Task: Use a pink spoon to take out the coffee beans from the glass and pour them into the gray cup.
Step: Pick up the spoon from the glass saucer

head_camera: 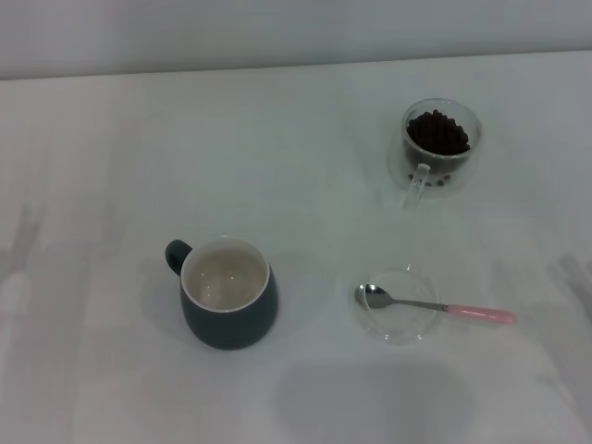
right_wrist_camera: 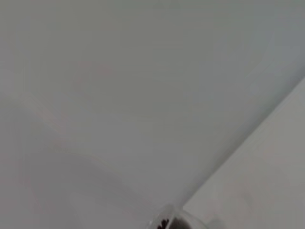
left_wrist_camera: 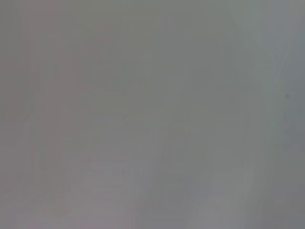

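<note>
pink spoon (head_camera: 435, 306): bowl in clear dish (head_camera: 398, 326) | coffee beans (head_camera: 437, 131): in glass (head_camera: 440, 143) | gray cup (head_camera: 228, 292): upright, left | both grippers: out of view, state unknown

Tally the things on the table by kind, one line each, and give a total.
Mugs: 2, the gray cup and the glass with the coffee beans
Spoons: 1, the pink spoon
Dishes: 2, the clear glass dishes under the spoon's bowl and under the glass of beans
Total: 5, the heap of beans not counted apart

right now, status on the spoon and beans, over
Both end effectors out of view. Pink spoon resting on glass dish. Coffee beans in glass; gray cup empty. Nothing obstructing.
</note>
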Tool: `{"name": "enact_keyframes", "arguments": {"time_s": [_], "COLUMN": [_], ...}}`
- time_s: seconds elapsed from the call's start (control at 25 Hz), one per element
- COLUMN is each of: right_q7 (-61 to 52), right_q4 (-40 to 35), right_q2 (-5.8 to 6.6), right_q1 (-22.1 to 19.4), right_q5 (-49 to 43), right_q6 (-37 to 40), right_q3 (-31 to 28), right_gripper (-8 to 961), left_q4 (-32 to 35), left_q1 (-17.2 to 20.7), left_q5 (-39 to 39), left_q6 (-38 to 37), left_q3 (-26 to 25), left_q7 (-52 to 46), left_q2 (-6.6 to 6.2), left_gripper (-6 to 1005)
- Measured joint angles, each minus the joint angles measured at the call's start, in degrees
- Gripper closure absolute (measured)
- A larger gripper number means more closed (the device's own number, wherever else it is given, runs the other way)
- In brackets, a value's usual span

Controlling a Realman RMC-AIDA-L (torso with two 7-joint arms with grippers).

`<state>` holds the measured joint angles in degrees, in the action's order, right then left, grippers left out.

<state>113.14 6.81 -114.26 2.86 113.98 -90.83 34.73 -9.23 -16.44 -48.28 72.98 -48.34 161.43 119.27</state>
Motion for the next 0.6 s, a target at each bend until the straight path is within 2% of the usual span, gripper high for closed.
{"name": "enact_keyframes", "arguments": {"time_s": [0.2, 0.6], "right_q7": [2.8, 3.7], "right_q4": [4.0, 6.5], "right_q2": [-0.06, -0.35], "right_q1": [-1.7, -1.2], "right_q5": [0.0, -0.8], "right_q6": [-1.9, -3.1], "right_q3": [0.5, 5.8], "right_gripper": [275, 276], "left_q4": [0.0, 0.0], "left_q1": [-0.7, -1.9], "left_q5": [0.0, 0.1], "left_q6": [0.0, 0.0], "left_q3": [0.1, 0.2], "left_q7": [0.0, 0.0], "left_q2": [0.00, 0.06], "left_gripper": [117, 117]}}
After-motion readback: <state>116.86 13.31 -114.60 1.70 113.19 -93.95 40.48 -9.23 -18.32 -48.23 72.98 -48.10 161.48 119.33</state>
